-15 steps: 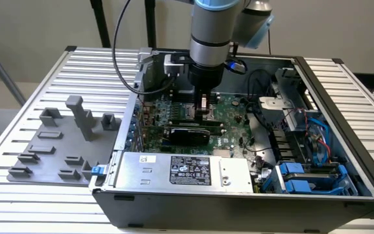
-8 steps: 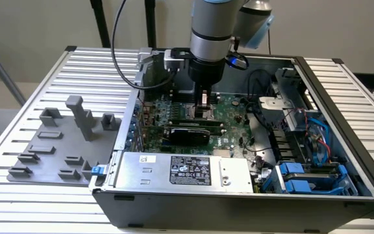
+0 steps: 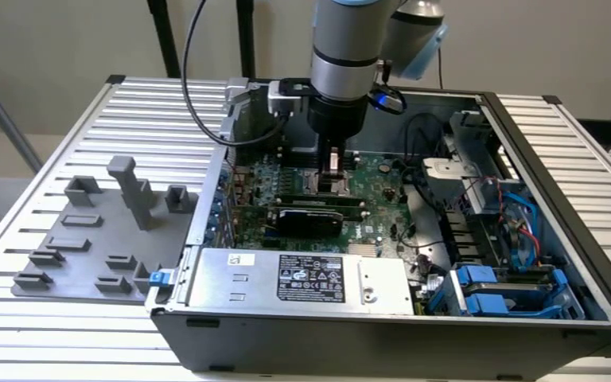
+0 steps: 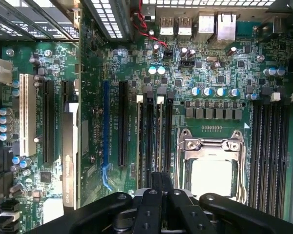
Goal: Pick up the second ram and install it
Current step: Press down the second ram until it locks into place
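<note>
One arm [image 3: 343,48] is reaching straight down into the open computer case [image 3: 391,334], which is sitting on the slatted bench [image 3: 560,127] towards the exterior view's right edge. I am watching the jaws hang low over the middle of the green motherboard [image 3: 380,203], between the case's rear wall and the dark expansion card [image 3: 305,219] standing across the board.

In the wrist view the jaws are drawn narrow. They are hanging over the board by the bank of memory slots [image 4: 154,131] just beside the processor socket [image 4: 212,161], whose metal frame is lying shut over a pale square. Whether there is a stick between them, touching a slot or not, I cannot tell. A second bank of slots [image 4: 268,146] is running along the far side of the socket.

Towards the bench's near edge, the silver power supply [image 3: 295,278] is filling the front of the case, with blue drive caddies [image 3: 492,294] beside it. On the bench at the exterior view's left, a grey fixture plate [image 3: 93,247] is lying flat beside the case, carrying several low blocks and one tall upright post [image 3: 125,179].
</note>
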Tool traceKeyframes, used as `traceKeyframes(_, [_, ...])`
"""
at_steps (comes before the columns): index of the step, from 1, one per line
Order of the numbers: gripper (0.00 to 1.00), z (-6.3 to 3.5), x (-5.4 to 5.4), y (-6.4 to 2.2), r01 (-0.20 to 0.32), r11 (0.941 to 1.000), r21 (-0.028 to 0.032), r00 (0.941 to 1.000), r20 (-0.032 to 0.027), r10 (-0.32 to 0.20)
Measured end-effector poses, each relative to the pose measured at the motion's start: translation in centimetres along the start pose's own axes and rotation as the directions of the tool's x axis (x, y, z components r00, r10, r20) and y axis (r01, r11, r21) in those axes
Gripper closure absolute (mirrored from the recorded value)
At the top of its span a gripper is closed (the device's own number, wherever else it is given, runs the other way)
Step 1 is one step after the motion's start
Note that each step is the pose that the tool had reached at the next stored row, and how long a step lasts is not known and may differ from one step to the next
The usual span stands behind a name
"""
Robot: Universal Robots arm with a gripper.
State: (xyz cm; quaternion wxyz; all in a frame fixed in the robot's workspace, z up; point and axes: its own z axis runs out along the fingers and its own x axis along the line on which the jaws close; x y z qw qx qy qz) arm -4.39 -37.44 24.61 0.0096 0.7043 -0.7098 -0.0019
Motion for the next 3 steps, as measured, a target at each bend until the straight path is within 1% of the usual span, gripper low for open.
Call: traceKeyframes(3, [1.00,0.00,0.00,0.00,0.000,1.0000,0.0000,1.0000,0.0000,0.000])
